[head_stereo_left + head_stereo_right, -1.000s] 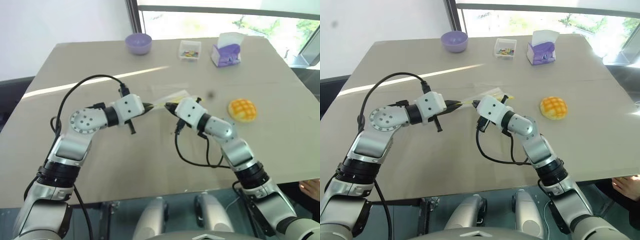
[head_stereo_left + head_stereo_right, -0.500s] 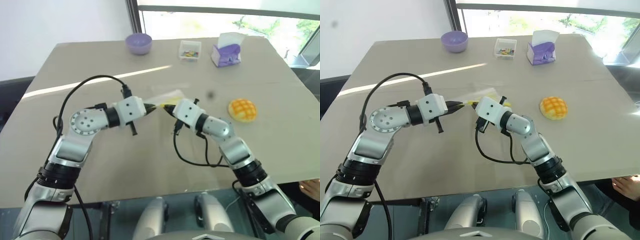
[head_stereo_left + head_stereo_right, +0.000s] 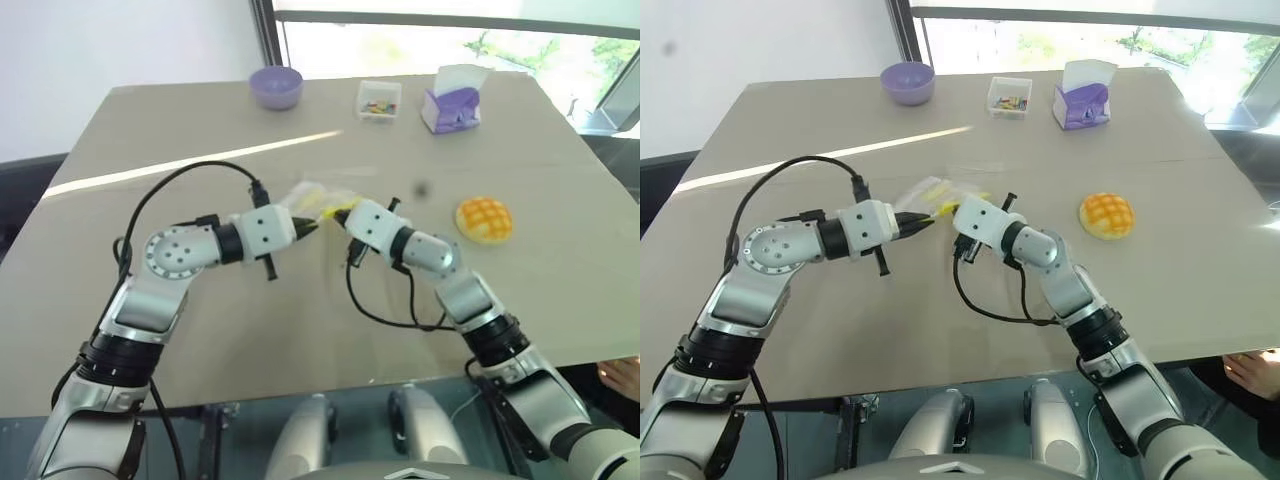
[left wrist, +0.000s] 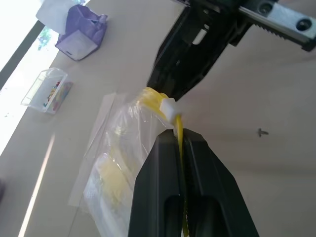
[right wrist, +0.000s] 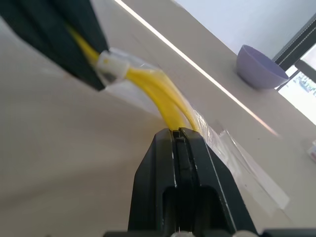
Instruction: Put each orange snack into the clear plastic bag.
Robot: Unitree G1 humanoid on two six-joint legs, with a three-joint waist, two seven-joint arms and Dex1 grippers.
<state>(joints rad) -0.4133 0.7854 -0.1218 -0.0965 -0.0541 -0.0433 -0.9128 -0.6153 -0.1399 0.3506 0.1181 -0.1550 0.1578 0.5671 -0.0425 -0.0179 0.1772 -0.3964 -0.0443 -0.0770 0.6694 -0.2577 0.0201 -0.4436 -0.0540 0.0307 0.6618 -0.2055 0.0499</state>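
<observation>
So you had both grippers clamped on the clear plastic bag (image 3: pixel 932 196) near the middle of the tabletop (image 3: pixel 840 330): your left gripper (image 4: pixel 180 139) was pinched tight on the yellow strip (image 4: pixel 178 129) just by its white slider, and your right gripper (image 5: pixel 178 134) was squeezed shut on the bunched yellow strip from the other side. The two grippers met nearly tip to tip, with the crinkly pouch trailing away behind them. The orange snack (image 3: pixel 1106 215) sat alone on the tabletop well off to your right, apart from the bag.
</observation>
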